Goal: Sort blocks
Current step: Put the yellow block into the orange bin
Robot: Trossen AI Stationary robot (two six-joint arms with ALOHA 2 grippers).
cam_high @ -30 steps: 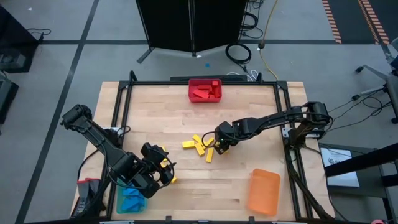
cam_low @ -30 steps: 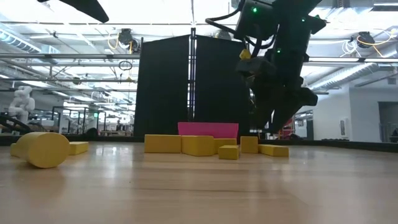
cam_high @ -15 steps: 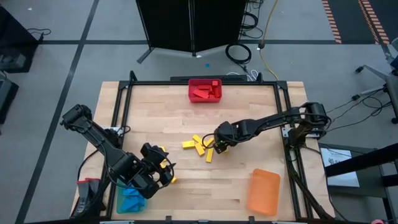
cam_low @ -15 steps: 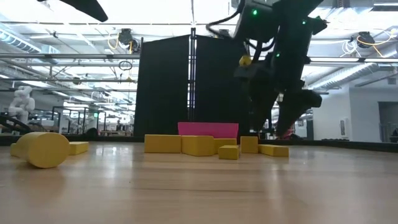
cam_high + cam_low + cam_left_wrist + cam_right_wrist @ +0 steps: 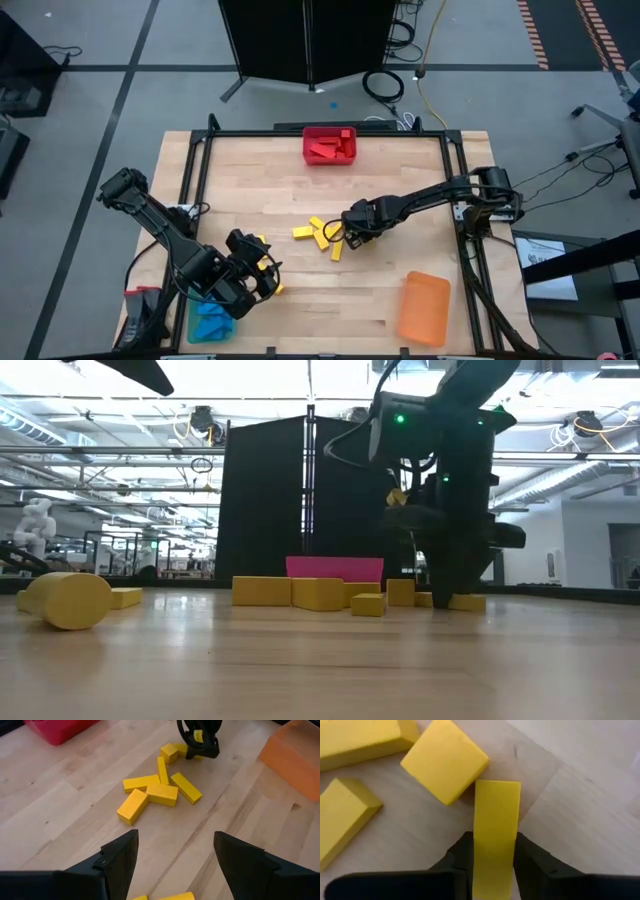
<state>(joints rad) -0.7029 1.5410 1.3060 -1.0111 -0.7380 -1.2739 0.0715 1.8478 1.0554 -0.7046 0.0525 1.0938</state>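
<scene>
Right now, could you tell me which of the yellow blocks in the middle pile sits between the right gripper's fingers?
The long yellow block at the pile's right edge: the right gripper straddles it, beside a square block.

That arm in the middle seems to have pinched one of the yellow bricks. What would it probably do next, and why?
Most likely lift straight up. The right gripper has its fingers on both sides of a yellow block that lies on the table beside other yellow blocks. Raising it first should clear those neighbours before carrying it off, perhaps to the orange bin. The left gripper waits, open, near the blue bin.
</scene>
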